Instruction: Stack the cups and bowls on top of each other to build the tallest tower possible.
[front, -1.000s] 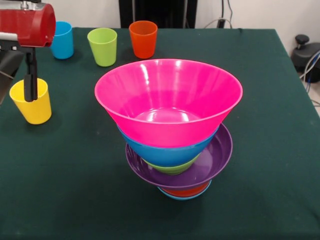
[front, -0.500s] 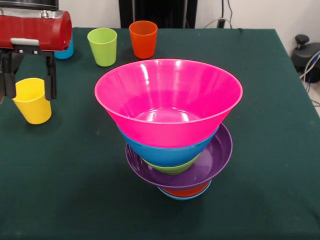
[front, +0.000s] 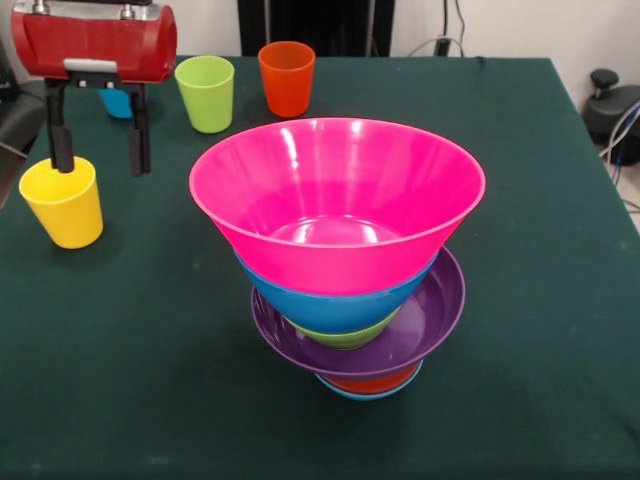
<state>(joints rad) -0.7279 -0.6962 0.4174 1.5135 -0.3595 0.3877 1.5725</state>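
Tower: I see six bowls already stacked near the middle of the green table (front: 540, 150); the pink bowl (front: 337, 200) sits on top, then the deep blue bowl (front: 330, 305), a green bowl (front: 345, 337), the wide purple bowl (front: 420, 325), an orange bowl (front: 372, 383) and a light-blue bowl (front: 350, 392) at the base.

Cups: four stand loose and upright, well apart from the tower; the yellow cup (front: 63, 203) is at the picture's left, with the lime green cup (front: 205, 93) and orange cup (front: 286, 78) in a row behind.

Gripper: the gripper (front: 99, 145) hangs open and empty under its red housing, fingers pointing straight down.

Key relation: the yellow cup lies just to the picture's left of the gripper's midline and slightly below the fingertips; the left finger appears to line up over the cup's rim. The cup's long axis is vertical, matching the fingers.

Judged next need: I would shift the gripper toward the cup so the jaws straddle its wall before descending.

Hidden: the blue cup (front: 117, 101) shows only as a sliver behind the gripper. Whether the finger touches the yellow rim, I cannot tell.
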